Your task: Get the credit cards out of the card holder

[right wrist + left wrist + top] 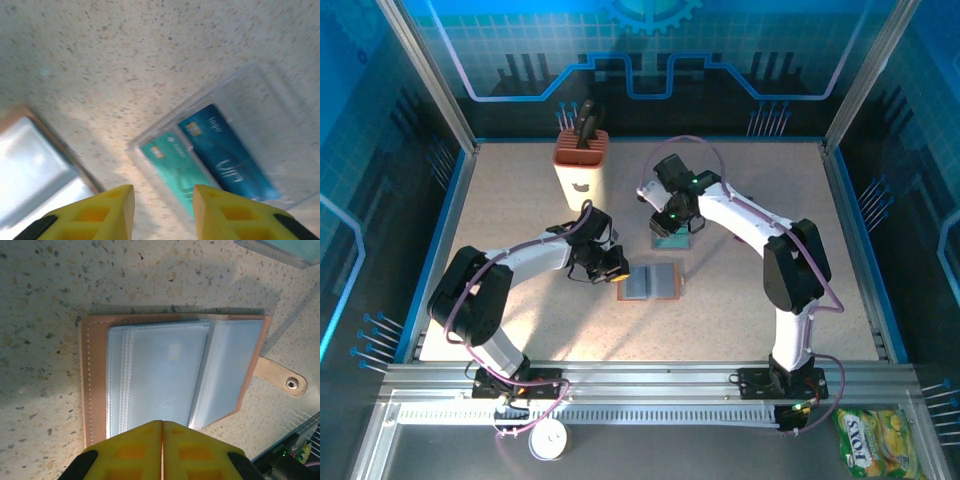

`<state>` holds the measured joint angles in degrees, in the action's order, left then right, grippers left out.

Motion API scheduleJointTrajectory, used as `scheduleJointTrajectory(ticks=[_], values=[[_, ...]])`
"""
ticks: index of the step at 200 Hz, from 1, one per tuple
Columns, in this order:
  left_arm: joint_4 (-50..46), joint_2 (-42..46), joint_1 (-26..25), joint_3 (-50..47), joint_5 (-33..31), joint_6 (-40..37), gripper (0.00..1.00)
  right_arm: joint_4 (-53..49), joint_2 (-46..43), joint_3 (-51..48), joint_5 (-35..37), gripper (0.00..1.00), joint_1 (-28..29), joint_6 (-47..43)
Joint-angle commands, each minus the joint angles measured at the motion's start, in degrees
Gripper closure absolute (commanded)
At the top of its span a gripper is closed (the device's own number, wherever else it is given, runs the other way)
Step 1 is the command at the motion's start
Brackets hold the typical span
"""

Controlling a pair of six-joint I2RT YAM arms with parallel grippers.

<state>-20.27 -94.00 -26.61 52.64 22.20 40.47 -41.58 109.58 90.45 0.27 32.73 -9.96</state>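
The card holder [650, 283] lies open flat in the middle of the table, brown outside with blue-grey pockets [160, 372] and a snap strap [286, 382]. My left gripper [613, 266] is shut with nothing between its fingers. Its yellow fingertips [162, 435] sit over the holder's left edge; I cannot tell if they touch it. Two credit cards, one teal [176, 170] and one dark blue [227, 152], lie in a clear plastic tray [672, 241] just beyond the holder. My right gripper [163, 200] hovers open above the tray's corner, holding nothing. The holder's edge [35, 165] is at its lower left.
A beige block with an orange top and black handles [580, 158] stands at the back left. A yellow-green snack packet [872, 438] and a white round object [548, 441] lie off the table in front of the rail. Metal frame posts border the table [520, 330].
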Motion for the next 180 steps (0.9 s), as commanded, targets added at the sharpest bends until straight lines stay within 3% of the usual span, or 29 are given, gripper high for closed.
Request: scheduleJointTrajectory(ticks=[1, 29, 80, 180], values=[[0.1, 1.2, 0.3, -1.0, -1.5, -0.9, 0.91, 4.4, -4.1, -4.2, -7.6, 0.66, 0.6, 17.1], [-0.1, 1.2, 0.4, -2.0, -2.1, -1.5, 0.91, 8.5, -5.4, -8.8, -15.7, 0.71, 1.2, 27.9], [2.3, 0.7, 0.3, -4.6, -1.6, -0.6, 0.91, 21.9, -7.9, -19.8, -20.7, 0.75, 4.6, 42.4], [2.0, -0.7, 0.4, -5.8, -4.2, -2.1, 0.94, 24.5, -6.7, -24.9, -23.0, 0.86, 6.4, 49.9]])
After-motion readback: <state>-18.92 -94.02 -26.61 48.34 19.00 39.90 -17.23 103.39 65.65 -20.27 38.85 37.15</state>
